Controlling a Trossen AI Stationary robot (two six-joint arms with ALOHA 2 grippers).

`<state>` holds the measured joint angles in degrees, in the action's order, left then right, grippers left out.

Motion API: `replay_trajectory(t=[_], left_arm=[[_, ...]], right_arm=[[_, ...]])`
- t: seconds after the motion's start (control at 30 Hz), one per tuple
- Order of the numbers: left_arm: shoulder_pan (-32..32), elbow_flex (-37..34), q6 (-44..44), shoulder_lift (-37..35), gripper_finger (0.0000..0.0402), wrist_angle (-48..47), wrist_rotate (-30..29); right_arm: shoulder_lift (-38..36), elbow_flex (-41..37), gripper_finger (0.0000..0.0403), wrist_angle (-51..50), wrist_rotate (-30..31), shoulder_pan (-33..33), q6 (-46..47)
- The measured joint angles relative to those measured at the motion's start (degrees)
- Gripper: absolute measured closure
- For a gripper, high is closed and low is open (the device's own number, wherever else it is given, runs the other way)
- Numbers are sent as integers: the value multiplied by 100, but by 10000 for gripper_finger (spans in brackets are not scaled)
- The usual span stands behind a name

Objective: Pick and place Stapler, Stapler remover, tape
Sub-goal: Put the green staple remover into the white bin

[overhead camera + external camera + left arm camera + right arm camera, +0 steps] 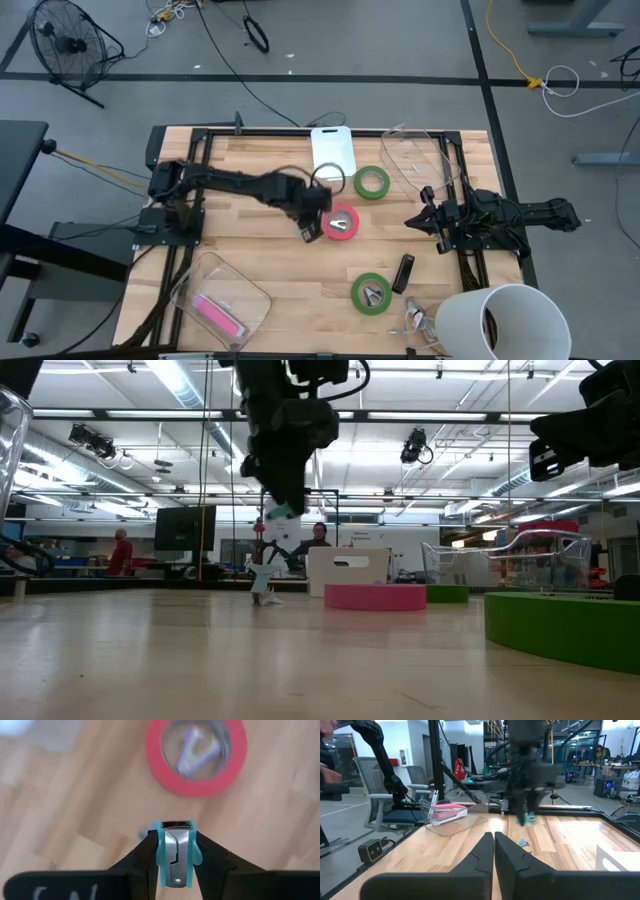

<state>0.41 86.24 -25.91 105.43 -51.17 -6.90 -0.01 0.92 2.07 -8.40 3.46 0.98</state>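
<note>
I've got the left gripper (176, 851) pinched on a small staple remover with teal plastic side grips and a chrome metal body (175, 851), held across its two plastic flanks. It hangs above the bare wood, clear of the surface in the low view, just beside the red ring-shaped tape roll (342, 223).

My read: the remover is light and rigid, and the teal plastic gives better friction than the chrome, so the flank grip is the right one. The hinge may let it pivot if squeezed off-centre.

The red roll is flat on the table, and something pale and metallic shows through its open centre in the left wrist view; I can't tell what it is. Rolls like this should be stiff and light with a slick outer face, so I'd take one finger inside the ring and one outside, across the wall.

Farther out, one green ring-shaped tape roll (372, 182) lies by the white cutting board (333, 151), and the second green tape roll (371, 292) is nearer the front edge, with a small metal object inside it.

Next to that is a dark narrow stapler (403, 272), probably the heaviest item; I'd grip it mid-body across the width.

A clear plastic bin (219, 297) holding a pink object sits front-left.

The right gripper (493, 851) waits at the right edge, fingers pressed together, empty.
</note>
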Motion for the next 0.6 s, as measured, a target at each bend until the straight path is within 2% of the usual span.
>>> replay_trajectory(t=[0.17, 0.4, 0.6], left_arm=[[482, 391, 445, -2, 289, -16, 4], [1164, 945, 1095, -4, 298, 4, 4], [1687, 1277, 1614, -6, 290, 112, 4]], right_arm=[[0, 1, 383, 0, 0, 0, 1], [0, 1, 383, 0, -2, 0, 1], [0, 1, 383, 0, -2, 0, 1]])
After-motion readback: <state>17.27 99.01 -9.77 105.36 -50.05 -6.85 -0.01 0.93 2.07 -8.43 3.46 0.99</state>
